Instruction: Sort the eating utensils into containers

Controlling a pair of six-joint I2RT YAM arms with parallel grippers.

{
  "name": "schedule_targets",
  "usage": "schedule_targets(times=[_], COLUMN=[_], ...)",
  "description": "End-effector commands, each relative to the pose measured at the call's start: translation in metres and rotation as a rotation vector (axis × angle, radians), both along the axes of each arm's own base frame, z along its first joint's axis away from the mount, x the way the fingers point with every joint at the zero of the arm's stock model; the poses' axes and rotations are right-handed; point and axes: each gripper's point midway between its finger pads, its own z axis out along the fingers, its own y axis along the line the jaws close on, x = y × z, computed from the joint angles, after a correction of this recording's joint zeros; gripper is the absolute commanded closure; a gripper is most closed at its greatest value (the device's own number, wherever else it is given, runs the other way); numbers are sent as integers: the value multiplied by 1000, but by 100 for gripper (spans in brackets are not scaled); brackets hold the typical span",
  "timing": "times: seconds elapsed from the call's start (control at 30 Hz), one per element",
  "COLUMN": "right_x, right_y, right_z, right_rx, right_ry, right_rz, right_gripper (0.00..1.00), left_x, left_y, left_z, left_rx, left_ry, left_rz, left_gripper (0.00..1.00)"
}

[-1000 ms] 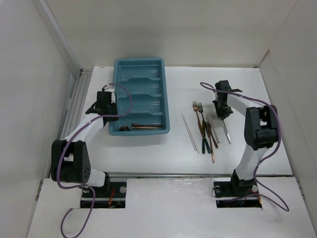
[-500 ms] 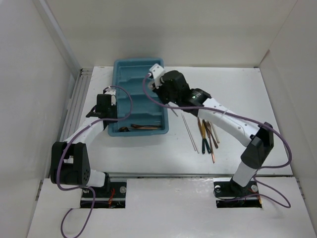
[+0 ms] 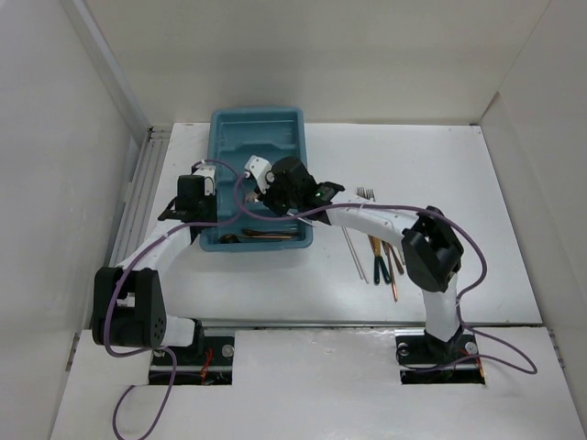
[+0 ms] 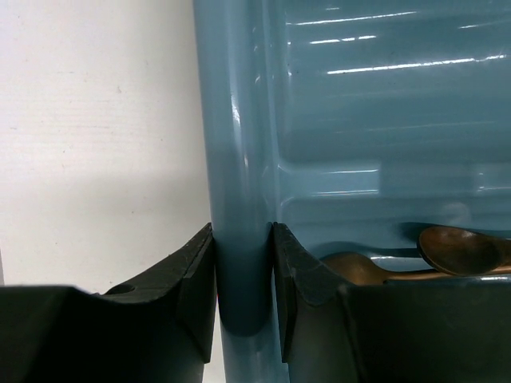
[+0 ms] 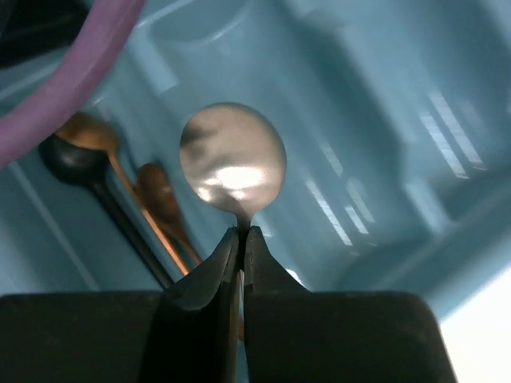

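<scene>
The teal-blue cutlery tray (image 3: 261, 124) stands at the back left of the table. My left gripper (image 4: 243, 259) is shut on the tray's left rim (image 4: 235, 159), one finger outside and one inside. My right gripper (image 5: 241, 233) is shut on the neck of a silver round-bowled spoon (image 5: 233, 155) and holds it above the tray's near compartments; it shows in the top view (image 3: 275, 188). Copper spoons (image 5: 164, 199) and a dark one lie in the nearest compartment (image 3: 266, 235). More utensils (image 3: 381, 257) and thin silver chopsticks (image 3: 353, 249) lie on the table to the right of the tray.
A copper fork's tines (image 3: 366, 193) show behind the right arm. Purple cables (image 3: 229, 197) loop over both arms near the tray. White walls enclose the table on the left, back and right.
My right arm has swung from the utensil pile across to the tray, carrying the silver spoon, and now sits over the near compartments. My left gripper has kept its hold on the rim.
</scene>
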Motion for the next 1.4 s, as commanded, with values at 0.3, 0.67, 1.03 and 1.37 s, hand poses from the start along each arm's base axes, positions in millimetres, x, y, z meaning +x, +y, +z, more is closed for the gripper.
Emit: schedule_targets(times=[0.3, 0.67, 1.03, 1.37], right_x=[-23, -25, -47, -34], right_y=[44, 75, 55, 16], right_z=[111, 51, 7, 86], right_rx=[296, 262, 166, 165], right_ry=[-125, -42, -14, -147], right_rz=[134, 220, 293, 124], right_gripper=[100, 100, 79, 25], left_x=[-4, 1, 1, -1], left_y=[4, 4, 8, 9], left_z=[4, 12, 12, 13], left_rx=[78, 82, 94, 117], left_ry=[-18, -45, -46, -37], left_rz=[-71, -76, -51, -50], left_gripper=[100, 100, 100, 41])
